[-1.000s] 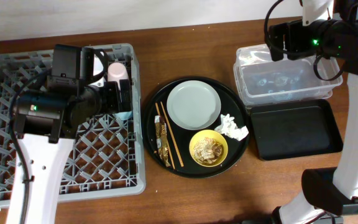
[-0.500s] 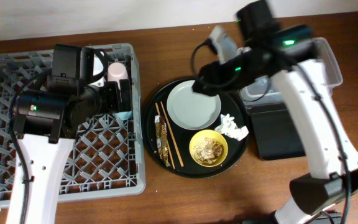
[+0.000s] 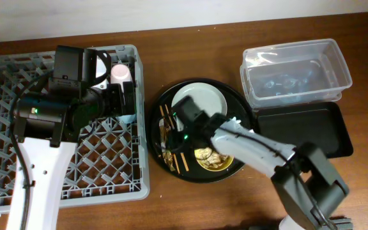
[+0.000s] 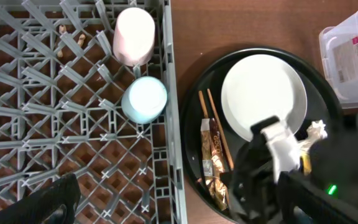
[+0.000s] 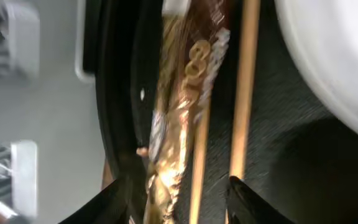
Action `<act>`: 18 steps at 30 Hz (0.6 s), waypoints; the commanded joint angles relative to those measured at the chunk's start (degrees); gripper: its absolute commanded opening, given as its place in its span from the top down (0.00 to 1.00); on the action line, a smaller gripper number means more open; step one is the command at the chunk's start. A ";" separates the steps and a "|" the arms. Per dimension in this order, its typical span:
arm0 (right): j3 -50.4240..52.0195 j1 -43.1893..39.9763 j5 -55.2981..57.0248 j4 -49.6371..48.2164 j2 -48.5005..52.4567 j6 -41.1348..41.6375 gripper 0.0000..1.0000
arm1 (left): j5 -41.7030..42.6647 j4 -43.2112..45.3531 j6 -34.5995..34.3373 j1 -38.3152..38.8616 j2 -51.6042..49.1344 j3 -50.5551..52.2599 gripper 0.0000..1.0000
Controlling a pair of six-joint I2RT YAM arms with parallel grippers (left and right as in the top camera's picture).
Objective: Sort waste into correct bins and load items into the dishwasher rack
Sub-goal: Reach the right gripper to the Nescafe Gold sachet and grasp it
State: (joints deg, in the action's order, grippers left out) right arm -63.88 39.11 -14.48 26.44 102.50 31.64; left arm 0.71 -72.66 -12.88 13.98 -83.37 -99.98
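Observation:
My right gripper [image 5: 179, 199] hangs low over the left side of the round black tray [image 3: 155, 115]. Its jaws are partly apart, astride the gold-brown wrapper [image 5: 179, 112] and one of the chopsticks [image 5: 199, 162]; I see no contact. The pale plate [image 3: 200, 99] lies just behind, and the yellow bowl [image 3: 213, 156] is half hidden under the right arm. The napkin [image 4: 316, 130] peeks out by the plate. My left gripper [image 3: 125, 96] stands open and empty over the grey rack [image 3: 5, 70], beside the pink cup [image 4: 134, 34] and blue cup [image 4: 145, 99].
The clear tub [image 3: 296, 73] sits at the back right, with the shallow black rectangular tray [image 3: 305, 128] in front of it. The right arm stretches across the round tray from the right front.
The right arm swung from above the clear tub across to the round tray's left side and came down over the wrapper, its jaws narrowing. The left arm stayed still.

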 commanded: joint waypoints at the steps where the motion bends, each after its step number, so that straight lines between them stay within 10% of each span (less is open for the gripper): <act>1: 0.57 7.06 20.61 -0.33 -0.87 6.78 0.53 | 0.39 0.11 0.28 -0.26 0.09 -0.17 0.01; 18: 0.63 11.61 26.75 -4.85 3.43 9.77 0.62 | 0.39 0.11 0.28 -0.26 0.09 -0.17 0.01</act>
State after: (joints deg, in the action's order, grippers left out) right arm -63.68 50.46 10.72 21.85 105.43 40.69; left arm 0.71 -72.64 -12.88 13.98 -83.35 -99.96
